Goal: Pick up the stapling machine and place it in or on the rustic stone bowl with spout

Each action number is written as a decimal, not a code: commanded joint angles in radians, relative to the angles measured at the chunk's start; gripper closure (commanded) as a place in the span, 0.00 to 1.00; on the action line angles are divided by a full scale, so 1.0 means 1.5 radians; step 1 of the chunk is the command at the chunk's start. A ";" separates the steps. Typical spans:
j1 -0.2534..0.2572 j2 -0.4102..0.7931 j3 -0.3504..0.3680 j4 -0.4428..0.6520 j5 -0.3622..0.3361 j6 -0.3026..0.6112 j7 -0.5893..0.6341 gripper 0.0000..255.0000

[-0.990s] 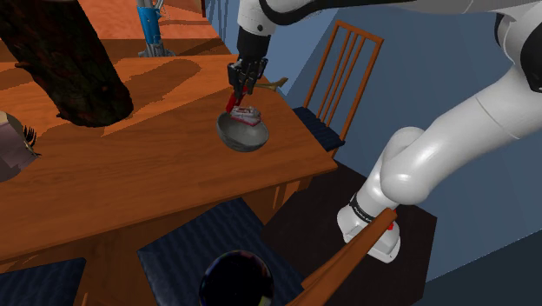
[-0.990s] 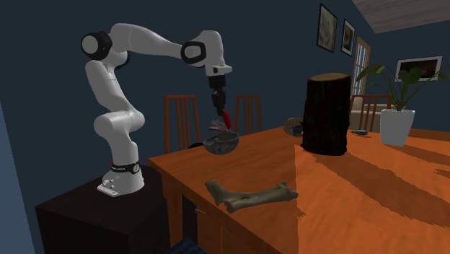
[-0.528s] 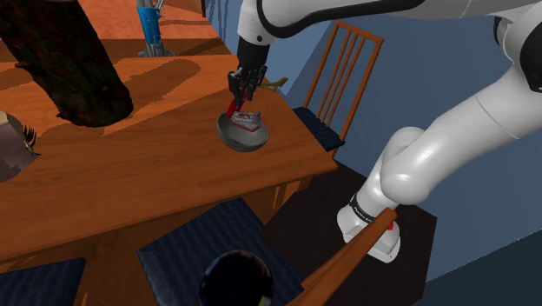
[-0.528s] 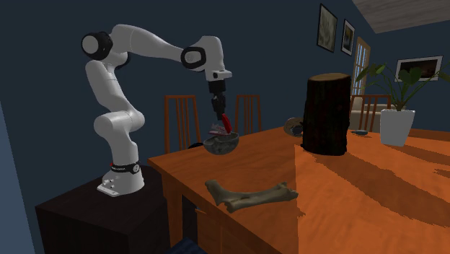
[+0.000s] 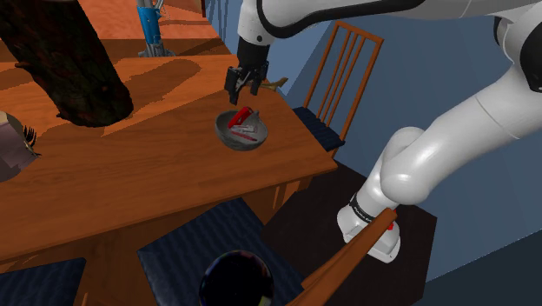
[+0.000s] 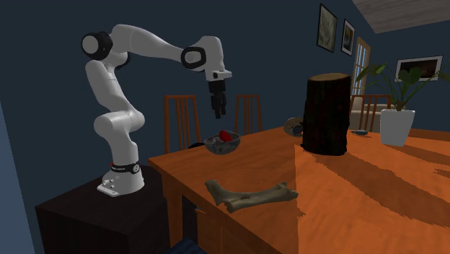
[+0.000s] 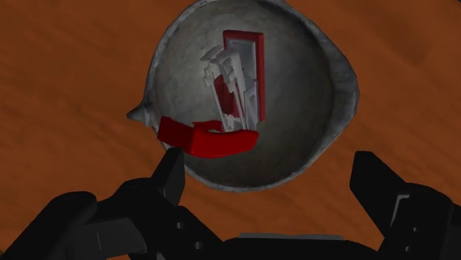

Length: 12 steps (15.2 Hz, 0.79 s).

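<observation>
The hand [image 5: 242,84] hangs just above the grey stone bowl [image 5: 250,144], its two black fingers spread apart and grasping nothing. In the wrist view the hand [image 7: 270,166] frames the bowl [image 7: 306,81] from above, with neither finger touching the rim.

The stapler [image 7: 230,96] lies inside the bowl, resting on its floor. It looks hinged open. The pale grey body with its red frame has its long axis running away from the fingers toward the far rim. A red arm lies crosswise at the end nearer the hand and reaches toward the spout [image 7: 139,112]. Which end is the stapling head is hard to tell.

In the shoulder view the stapler [image 5: 244,123] shows as a red and grey shape low within the bowl. In the second exterior view the stapler [image 6: 226,135] shows as a red patch peeking over the rim of the bowl [image 6: 220,147], below the hand [image 6: 217,110].

The bowl stands near the corner of the orange wooden bench [image 5: 130,182], close to a wooden chair [image 5: 346,69]. A dark log [image 6: 328,115] stands upright farther along the bench [image 6: 346,195], well apart from the bowl. A bone-shaped piece [image 6: 249,195] lies near the front edge.
</observation>
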 commanded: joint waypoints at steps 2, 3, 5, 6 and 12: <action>-0.001 -0.006 -0.002 0.017 -0.001 -0.023 0.000 0.00; -0.001 -0.010 -0.004 0.035 -0.002 -0.046 0.000 0.00; -0.003 -0.016 -0.007 0.070 -0.004 -0.086 0.001 0.00; -0.003 -0.016 -0.007 0.070 -0.004 -0.086 0.001 0.00; -0.003 -0.016 -0.007 0.070 -0.004 -0.086 0.001 0.00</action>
